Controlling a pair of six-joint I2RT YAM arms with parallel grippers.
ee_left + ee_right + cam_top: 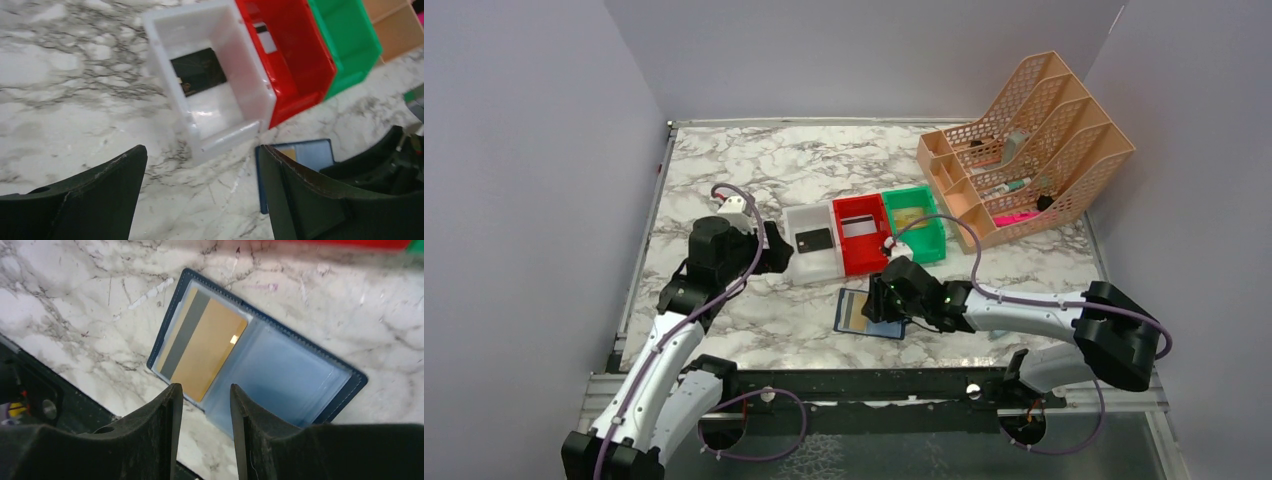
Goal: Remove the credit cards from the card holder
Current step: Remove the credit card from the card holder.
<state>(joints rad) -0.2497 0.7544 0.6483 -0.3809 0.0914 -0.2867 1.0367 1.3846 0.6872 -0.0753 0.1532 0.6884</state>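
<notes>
The card holder [290, 375] lies open on the marble table, navy outside and pale blue inside. A gold credit card [210, 352] with a grey stripe sits in its left pocket. My right gripper [202, 390] hovers over the holder's near edge, jaws open a little, with nothing between them. In the top view the right gripper [886, 300] covers part of the card holder [854, 312]. My left gripper [202, 155] stands wide open and empty over bare marble to the left of the white bin [250, 95], which holds a black card [197, 75]. A whitish card [265, 40] lies in the red bin [300, 65].
The white bin [802, 262], red bin [864, 262] and green bin [929, 240] stand in a row behind the holder; a tan card [908, 216] lies in the green one. A peach mesh organiser [1024, 150] fills the back right. A black rail [874, 385] runs along the table's front edge.
</notes>
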